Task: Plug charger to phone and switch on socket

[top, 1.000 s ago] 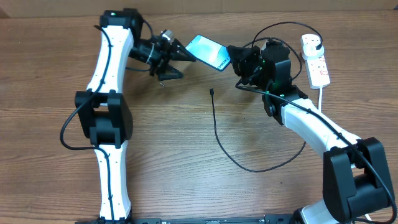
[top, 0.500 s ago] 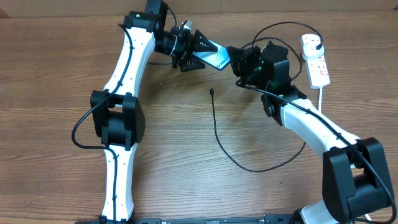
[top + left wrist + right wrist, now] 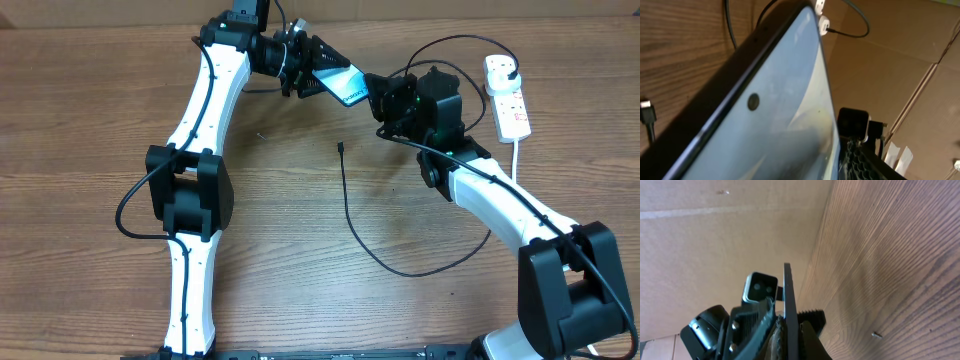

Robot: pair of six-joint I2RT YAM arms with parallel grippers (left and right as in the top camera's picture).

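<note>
The phone (image 3: 342, 86), light-blue screen up, hangs tilted above the table's far side. My right gripper (image 3: 377, 97) is shut on its right end; in the right wrist view the phone (image 3: 788, 297) stands edge-on, pinched between the fingers (image 3: 807, 340). My left gripper (image 3: 316, 72) straddles the phone's left end. In the left wrist view the phone (image 3: 775, 115) fills the frame, with one finger pad (image 3: 860, 161) right beside its edge; contact is unclear. The charger cable (image 3: 352, 225) lies loose on the table, its connector tip (image 3: 341, 148) free. The charger's plug (image 3: 506, 66) sits in the white socket (image 3: 512, 108).
The socket's thick white cord (image 3: 517, 155) runs toward the front along the right side. Brown cardboard walls (image 3: 450, 8) close off the back of the table. A tiny screw (image 3: 874, 335) lies on the wood below the phone.
My left arm swung right and toward the back until its gripper came over the phone's left end, its jaws narrowing. The right arm held the phone still.
</note>
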